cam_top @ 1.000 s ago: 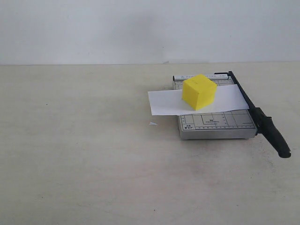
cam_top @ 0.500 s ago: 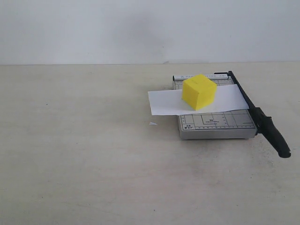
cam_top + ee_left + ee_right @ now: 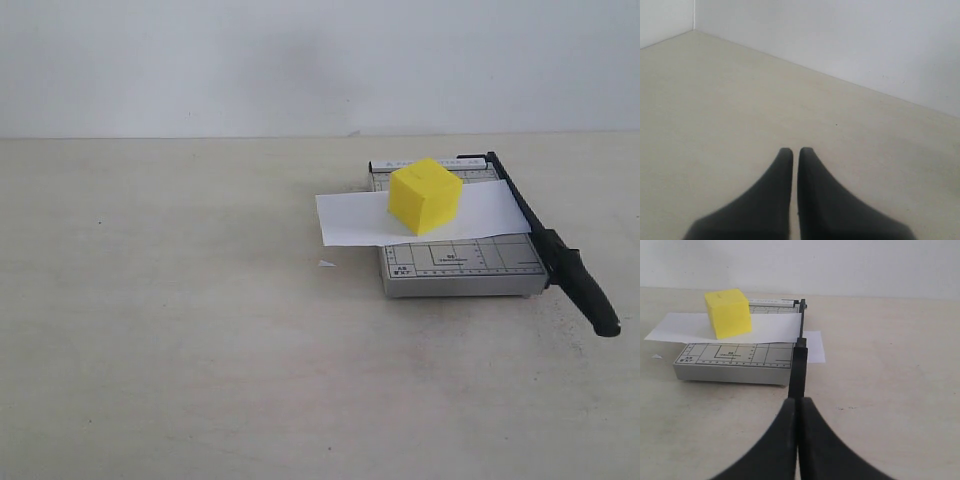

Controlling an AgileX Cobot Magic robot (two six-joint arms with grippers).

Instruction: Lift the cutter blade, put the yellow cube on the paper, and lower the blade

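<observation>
**Exterior view.** No arm or gripper is in this view. The yellow cube [image 3: 425, 195] sits on the paper [image 3: 350, 220], which lies across the grey trimmer base [image 3: 470, 265] and overhangs its left edge onto the table [image 3: 180, 330]. The cutter blade [image 3: 552, 250] lies down along the base's right edge, with its thick handle end jutting past the near corner. A small white scrap [image 3: 326, 263] lies on the table just beside the base. Judged from this layout, all three steps look done.

**Left wrist view.** The left gripper [image 3: 795, 150] is clenched to a hairline gap and grasps nothing. Only bare table and wall lie ahead of it.

**Right wrist view.** The right gripper [image 3: 799, 401] is clenched and empty. The blade handle lines up straight ahead of its tips. I cannot tell from this view whether they touch, though the gripper's absence from the exterior view suggests they are apart.

**Handling notes (judgement).**
- The cube looks matte and foam-like, so it is likely light, slightly compressible and not slippery. Pinch it across two opposite side faces.
- The blade looks rigid and swings on its far hinge. Take it at the rounded handle for leverage.
- The paper is thin and slides easily, so lift the cube straight up.
</observation>
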